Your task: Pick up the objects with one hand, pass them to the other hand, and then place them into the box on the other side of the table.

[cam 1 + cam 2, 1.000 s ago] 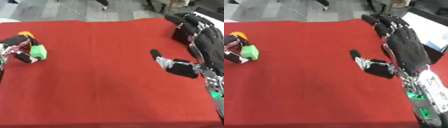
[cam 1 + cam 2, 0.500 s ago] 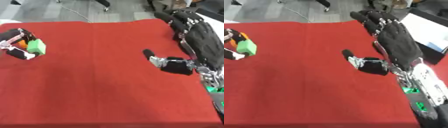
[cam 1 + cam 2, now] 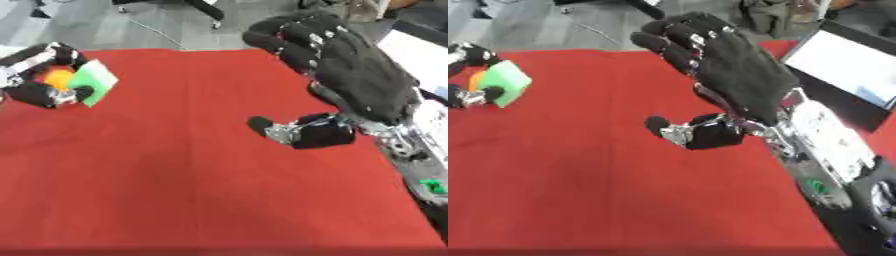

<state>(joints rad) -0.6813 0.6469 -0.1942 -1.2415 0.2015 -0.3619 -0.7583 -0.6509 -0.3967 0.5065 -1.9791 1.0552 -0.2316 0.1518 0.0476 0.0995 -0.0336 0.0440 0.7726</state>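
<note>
Currently, left eye view: a green block (image 3: 94,81) and orange object (image 3: 57,79) are gripped in the curled left hand (image 3: 39,75) at the red table's (image 3: 175,170) far-left edge. Right eye view: the right hand (image 3: 728,75) is held spread, empty, above the table's right side.

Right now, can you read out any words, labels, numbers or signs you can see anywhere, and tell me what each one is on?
No text can be read in either view.
Green object and orange object in the left hand: no marking shows.
Right hand, open above the red tablecloth: no marking shows.
White panel at the table's right: blank as far as can be seen.
</note>
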